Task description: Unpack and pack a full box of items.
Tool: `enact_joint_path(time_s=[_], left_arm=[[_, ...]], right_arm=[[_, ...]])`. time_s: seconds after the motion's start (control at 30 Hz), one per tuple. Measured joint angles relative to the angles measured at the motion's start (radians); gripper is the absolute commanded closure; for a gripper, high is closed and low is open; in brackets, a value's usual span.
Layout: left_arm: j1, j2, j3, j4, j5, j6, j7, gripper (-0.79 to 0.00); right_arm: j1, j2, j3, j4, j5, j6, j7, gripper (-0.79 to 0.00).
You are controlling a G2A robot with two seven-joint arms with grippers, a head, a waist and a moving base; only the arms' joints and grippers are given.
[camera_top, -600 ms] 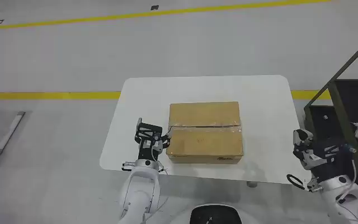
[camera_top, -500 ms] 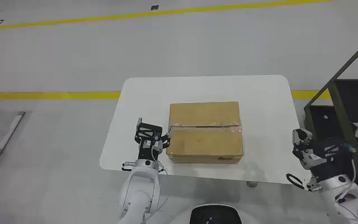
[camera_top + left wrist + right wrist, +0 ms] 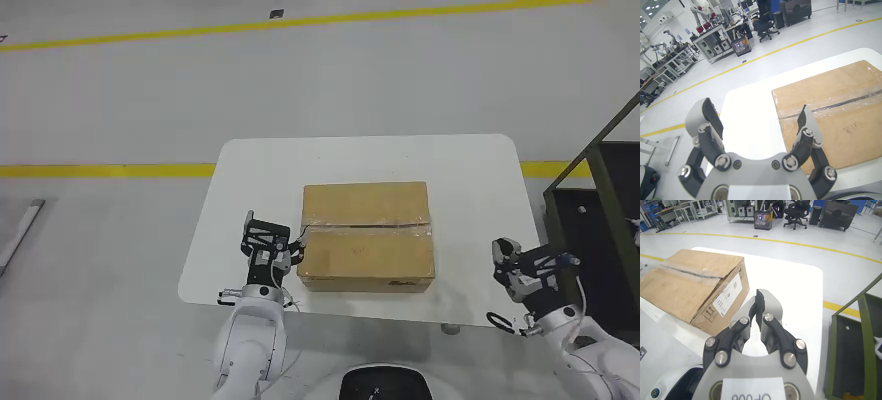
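Since tape (image 3: 840,103) seals the cardboard box (image 3: 367,235), the left gripper (image 3: 756,108) hangs spread beside its seam, seemingly for opening; the right gripper (image 3: 758,298) has fingers pressed together.

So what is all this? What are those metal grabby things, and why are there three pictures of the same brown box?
It is a robot with two arms, and each arm ends in a two-fingered hand. One picture looks down from a camera above the arms. The other two come from cameras on the wrists, so you see each hand up close. On the white rounded table sits one brown cardboard box, taped shut along its top. The left hand is open beside one end of the box and holds nothing. The right hand is shut and empty, near the opposite edge of the table, next to a dark green metal cart.
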Motion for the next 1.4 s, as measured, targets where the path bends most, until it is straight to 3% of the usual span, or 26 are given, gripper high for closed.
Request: enact_joint_path(time_s=[0.43,0.73,0.9,1.07,1.4], left_arm=[[0.000,0.000,0.000,0.000,0.000,0.000,0.000,-0.785],[0.000,0.000,0.000,0.000,0.000,0.000,0.000,-0.785],[0.001,0.000,0.002,0.001,-0.003,-0.008,0.011,-0.785],[-0.024,-0.003,0.041,0.010,0.013,-0.063,0.042,-0.785],[-0.175,-0.026,0.231,0.105,0.156,-0.159,0.045,-0.785]], right_arm=[[0.291,-0.035,-0.266,0.266,-0.041,-0.057,0.035,0.000],[0.357,-0.049,-0.349,0.304,-0.077,-0.104,0.032,0.000],[0.337,-0.050,-0.335,0.295,-0.098,-0.065,-0.010,0.000],[0.262,-0.036,-0.244,0.248,-0.135,-0.046,-0.062,0.000],[0.087,-0.015,-0.052,0.157,-0.107,-0.055,-0.106,0.000]])
